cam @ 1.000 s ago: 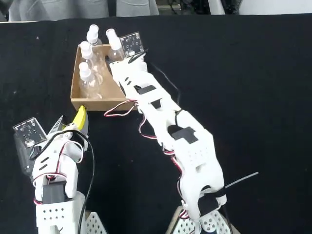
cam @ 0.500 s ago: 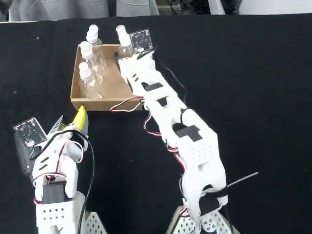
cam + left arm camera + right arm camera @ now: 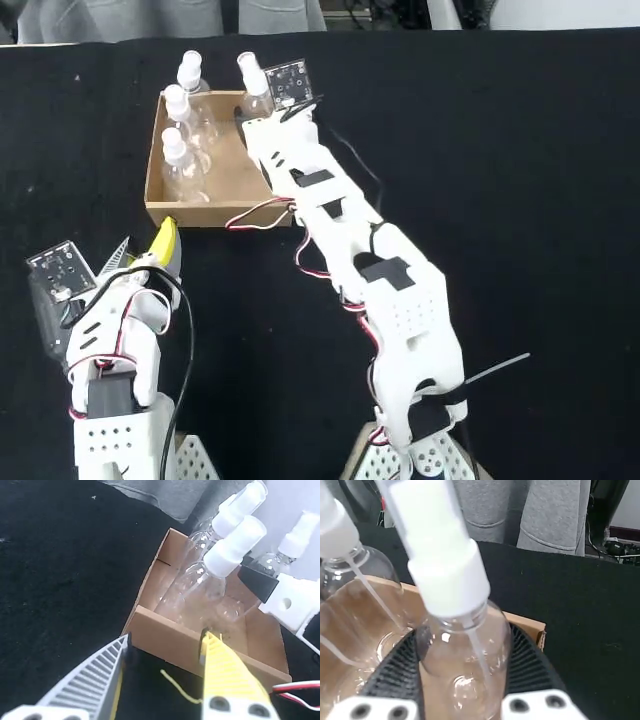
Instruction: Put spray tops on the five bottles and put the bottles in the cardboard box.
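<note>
The right arm stretches long across the black surface to the far right corner of the cardboard box. Its claw is clamped on a clear bottle with a white spray top. Three capped bottles stand along the box's left wall, with bare cardboard floor to their right. The left arm sits folded, and its claw is spread apart and empty just short of the box's near wall.

Three bottles in cardboard box, fourth bottle in right gripper at far corner, left gripper before box
</note>
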Controlling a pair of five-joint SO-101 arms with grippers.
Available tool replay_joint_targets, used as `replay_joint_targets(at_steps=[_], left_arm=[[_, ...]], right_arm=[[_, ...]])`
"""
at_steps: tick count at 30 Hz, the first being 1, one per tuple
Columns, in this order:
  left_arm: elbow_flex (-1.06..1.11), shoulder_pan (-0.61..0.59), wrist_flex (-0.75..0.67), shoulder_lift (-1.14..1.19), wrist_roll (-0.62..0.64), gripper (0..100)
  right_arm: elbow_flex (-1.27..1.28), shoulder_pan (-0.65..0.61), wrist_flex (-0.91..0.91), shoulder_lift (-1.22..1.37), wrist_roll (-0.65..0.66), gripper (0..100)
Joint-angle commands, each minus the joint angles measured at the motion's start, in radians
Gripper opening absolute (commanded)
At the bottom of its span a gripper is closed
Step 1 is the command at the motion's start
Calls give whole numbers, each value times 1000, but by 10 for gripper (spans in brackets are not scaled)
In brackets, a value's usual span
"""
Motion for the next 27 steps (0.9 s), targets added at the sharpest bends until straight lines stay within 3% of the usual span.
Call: replay_joint_targets(at_steps=[1, 8, 21, 27], left_arm=[[22, -10, 5, -12, -9, 216], [22, -10, 5, -12, -9, 216], [22, -10, 5, -12, -9, 216], [22, -10, 5, -12, -9, 216]], right_arm=[[-67, 28, -21, -19, -5, 59], [-44, 25, -20, -19, -5, 258], [-42, -2, -18, -21, -5, 270], [-58, -5, 109, -28, -5, 384]])
